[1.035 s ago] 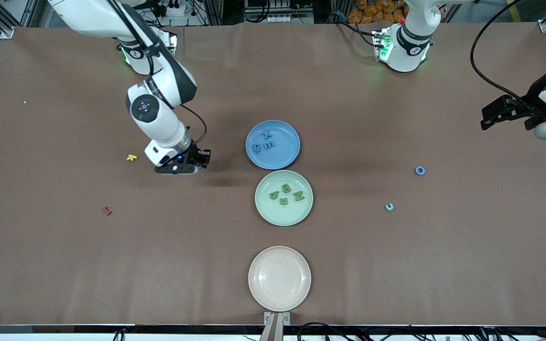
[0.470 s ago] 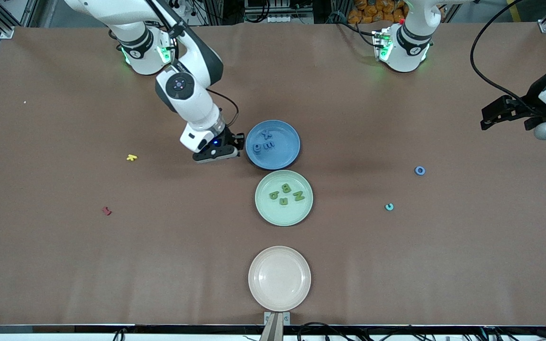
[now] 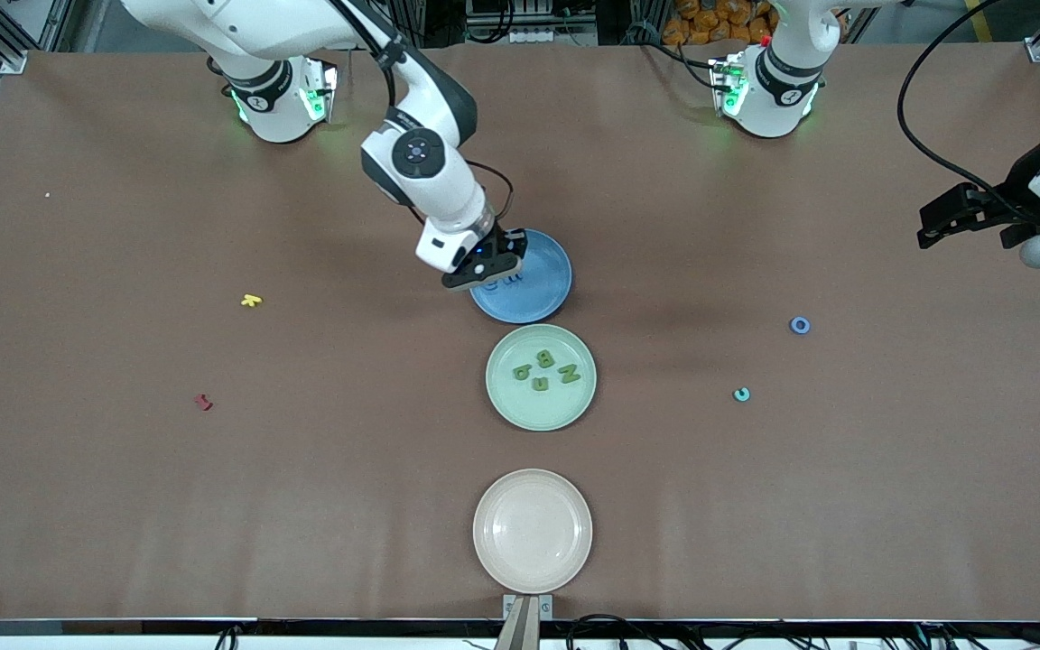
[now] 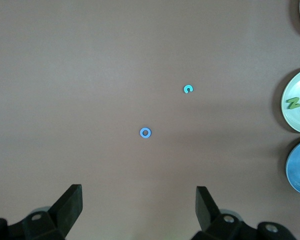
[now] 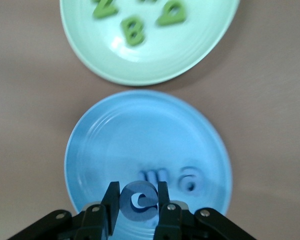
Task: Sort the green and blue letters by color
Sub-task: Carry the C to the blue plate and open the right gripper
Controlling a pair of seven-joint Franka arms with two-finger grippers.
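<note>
Blue foam letter [image 5: 138, 200] pinched in right end effector [image 5: 137, 206] over glossy round blue plate [image 5: 155, 135]; left end effector [image 4: 139, 210] spread.

Even overhead light, soft shadows; right wrist view's close foreground blurred.

Matt brown table covering [image 3: 123, 506], paper-like, faintly creased. Smooth, slightly glossy plastic-looking blue plate [image 5: 190, 130], concentric ridges near rim. Same finish on pale green plate [image 3: 506, 406] and cream plate [image 3: 532, 533], with soft sheen. Matt foam look on green letters [image 3: 545, 368] and on blue letter [image 5: 138, 201] pinched in right gripper [image 5: 136, 212]. Matt black plastic fingers [image 4: 70, 205] on left gripper [image 4: 138, 212]. Glossy white arm shells [image 3: 434, 185].
</note>
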